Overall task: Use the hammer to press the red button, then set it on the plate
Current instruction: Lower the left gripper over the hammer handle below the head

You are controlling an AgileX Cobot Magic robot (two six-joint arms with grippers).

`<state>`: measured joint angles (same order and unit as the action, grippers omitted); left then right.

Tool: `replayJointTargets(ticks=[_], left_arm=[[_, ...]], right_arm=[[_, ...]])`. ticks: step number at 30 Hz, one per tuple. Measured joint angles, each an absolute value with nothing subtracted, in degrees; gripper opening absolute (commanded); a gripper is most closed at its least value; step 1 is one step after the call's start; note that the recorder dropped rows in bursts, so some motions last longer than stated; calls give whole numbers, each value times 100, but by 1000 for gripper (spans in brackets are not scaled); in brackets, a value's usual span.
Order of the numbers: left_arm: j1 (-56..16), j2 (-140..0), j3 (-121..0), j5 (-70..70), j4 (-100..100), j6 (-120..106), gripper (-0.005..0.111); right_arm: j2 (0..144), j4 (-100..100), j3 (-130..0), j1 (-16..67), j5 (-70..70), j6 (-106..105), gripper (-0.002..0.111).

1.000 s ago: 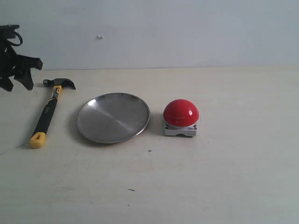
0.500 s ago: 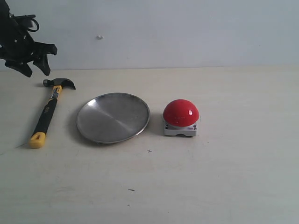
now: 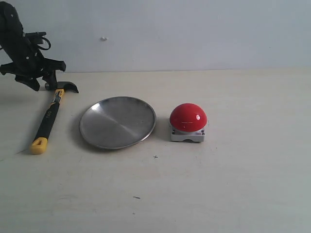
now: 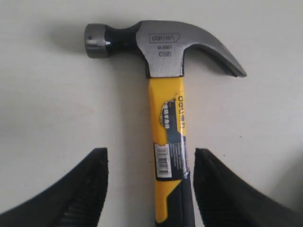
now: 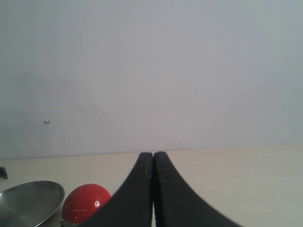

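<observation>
Your left end effector (image 3: 43, 83) is at the far left of the exterior view, over the head end of the hammer (image 3: 50, 114), with its jaws spread wide and nothing in them. In the left wrist view the end effector (image 4: 151, 158) straddles the hammer (image 4: 165, 94) at its yellow neck, one of its fingers (image 4: 80, 194) on each side. There is bare worktop between one pad and the handle. The other pad sits just beside the handle, and you cannot tell from here whether it touches. The dark head, with its striking face and claw, lies beyond the fingertips and is fully visible. The hammer lies flat on the worktop (image 3: 218, 184), head toward the back wall and yellow end toward the camera, slanted a little leftward. It is left of the plate (image 3: 118, 122) and apart from it. The plate sits mid-scene with nothing on it. The red button (image 3: 188, 117) stands near the plate's right rim, not touching it, dome up on its grey base. Your right end effector (image 5: 153, 158) shows only in its own wrist view, its fingers pressed together with nothing between them. In that view the red button (image 5: 85, 203) and part of the plate (image 5: 28, 201) appear beyond the fingers, well apart from them.
</observation>
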<state>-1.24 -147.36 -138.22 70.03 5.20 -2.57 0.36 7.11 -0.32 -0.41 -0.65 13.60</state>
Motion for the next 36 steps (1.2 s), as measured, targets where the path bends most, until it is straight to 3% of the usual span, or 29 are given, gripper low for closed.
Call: replayJointTargets(ticks=[36], left_arm=[[-461, -15056, -13835, 6522, 126, 106, 54]], right_arm=[[36, 711, -32, -41, -65, 1360, 0]])
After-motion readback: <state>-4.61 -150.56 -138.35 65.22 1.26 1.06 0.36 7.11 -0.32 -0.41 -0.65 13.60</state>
